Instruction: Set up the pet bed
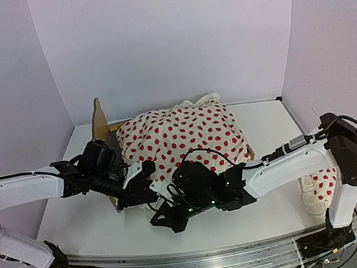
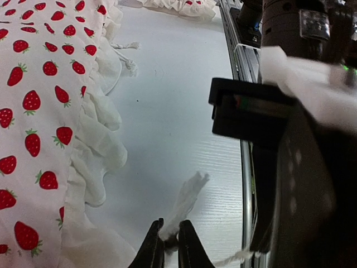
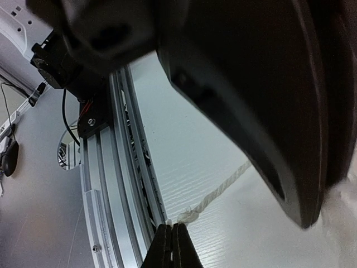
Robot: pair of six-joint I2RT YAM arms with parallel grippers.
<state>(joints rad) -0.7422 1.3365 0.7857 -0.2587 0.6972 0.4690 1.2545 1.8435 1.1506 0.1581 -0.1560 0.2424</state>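
The pet bed's plywood headboard stands at the back left, and the rest of the frame lies under a white, red-dotted ruffled duvet. The duvet's ruffled edge shows in the left wrist view. My left gripper is at the duvet's near edge. Its jaws are opening around a short white tie with a frayed end. My right gripper hangs just in front of the left one, low over the table. It is shut on the knotted end of a thin white cord.
A red-dotted pillow lies at the right, beside the right arm's base. The aluminium rail runs along the table's near edge, close to the right fingers. The right arm's black body crowds the left wrist view.
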